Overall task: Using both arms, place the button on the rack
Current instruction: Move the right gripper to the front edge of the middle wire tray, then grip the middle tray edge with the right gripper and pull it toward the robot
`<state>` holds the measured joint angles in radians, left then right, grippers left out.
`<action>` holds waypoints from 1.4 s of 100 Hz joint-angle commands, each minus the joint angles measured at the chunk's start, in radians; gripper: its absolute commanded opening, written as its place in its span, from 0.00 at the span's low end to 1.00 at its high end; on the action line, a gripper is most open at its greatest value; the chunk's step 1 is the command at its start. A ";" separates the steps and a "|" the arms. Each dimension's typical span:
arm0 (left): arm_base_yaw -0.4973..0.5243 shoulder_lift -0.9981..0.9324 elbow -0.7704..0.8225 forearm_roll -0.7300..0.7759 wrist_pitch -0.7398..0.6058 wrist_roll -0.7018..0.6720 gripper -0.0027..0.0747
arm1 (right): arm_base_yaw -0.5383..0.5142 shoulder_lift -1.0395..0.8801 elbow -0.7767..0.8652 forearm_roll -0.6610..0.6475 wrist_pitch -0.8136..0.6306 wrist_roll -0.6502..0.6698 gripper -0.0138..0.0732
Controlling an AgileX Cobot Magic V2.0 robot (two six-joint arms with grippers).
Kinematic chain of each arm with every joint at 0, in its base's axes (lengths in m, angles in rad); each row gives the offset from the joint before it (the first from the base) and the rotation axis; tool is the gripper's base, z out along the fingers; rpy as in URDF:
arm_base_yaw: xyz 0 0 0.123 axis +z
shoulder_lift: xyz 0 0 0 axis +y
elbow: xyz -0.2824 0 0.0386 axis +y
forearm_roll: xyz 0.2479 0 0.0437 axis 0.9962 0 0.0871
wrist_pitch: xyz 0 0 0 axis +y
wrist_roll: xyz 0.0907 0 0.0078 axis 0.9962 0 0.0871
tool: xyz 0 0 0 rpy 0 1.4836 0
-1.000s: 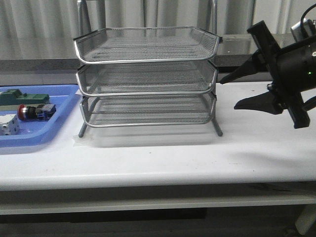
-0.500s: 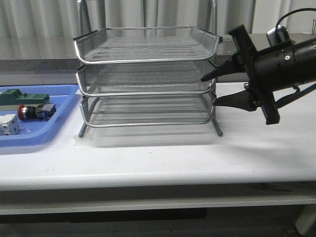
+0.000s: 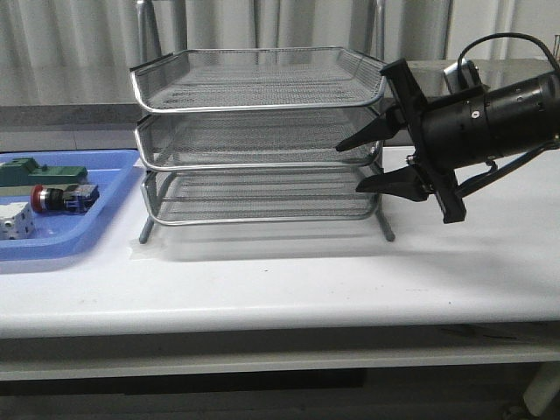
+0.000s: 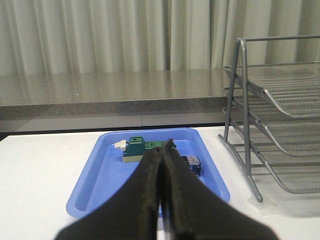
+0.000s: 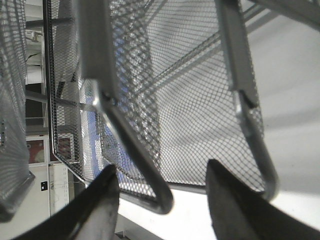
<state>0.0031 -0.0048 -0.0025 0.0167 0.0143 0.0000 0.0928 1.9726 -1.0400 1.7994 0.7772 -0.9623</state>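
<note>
The button [image 3: 51,198], red-headed with a blue body, lies in the blue tray [image 3: 109,214] at the far left. The three-tier wire rack [image 3: 262,87] stands mid-table. My right gripper [image 3: 350,168] is open, held sideways at the rack's right front corner, with one finger above and one below the middle tier's rim. In the right wrist view the rim wire [image 5: 131,142] runs between the right gripper's [image 5: 161,171] open fingers. My left gripper [image 4: 162,148] is shut and empty, hovering before the tray [image 4: 95,180]; it hides the button's red head.
A green block [image 3: 44,173] and a white cube [image 3: 16,220] share the blue tray with the button. The green block [image 4: 136,148] lies just beyond the left fingertips. The rack's leg [image 4: 246,145] stands to the side of the tray. A grey counter runs behind the table.
My right arm has swung left from the table's right side to the rack, and its open fingers now straddle the middle tier's corner. The button and tray have not moved.
</note>
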 commanded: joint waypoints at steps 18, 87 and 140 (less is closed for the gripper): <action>-0.007 -0.032 0.055 -0.006 -0.081 -0.013 0.01 | 0.000 -0.041 -0.051 0.137 0.073 -0.013 0.63; -0.007 -0.032 0.055 -0.006 -0.081 -0.013 0.01 | 0.000 -0.040 -0.048 0.079 0.123 -0.013 0.29; -0.007 -0.032 0.055 -0.006 -0.081 -0.013 0.01 | 0.000 -0.044 0.044 -0.020 0.201 -0.014 0.29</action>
<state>0.0031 -0.0048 -0.0025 0.0167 0.0143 0.0000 0.0889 1.9847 -0.9982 1.8162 0.8657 -0.9623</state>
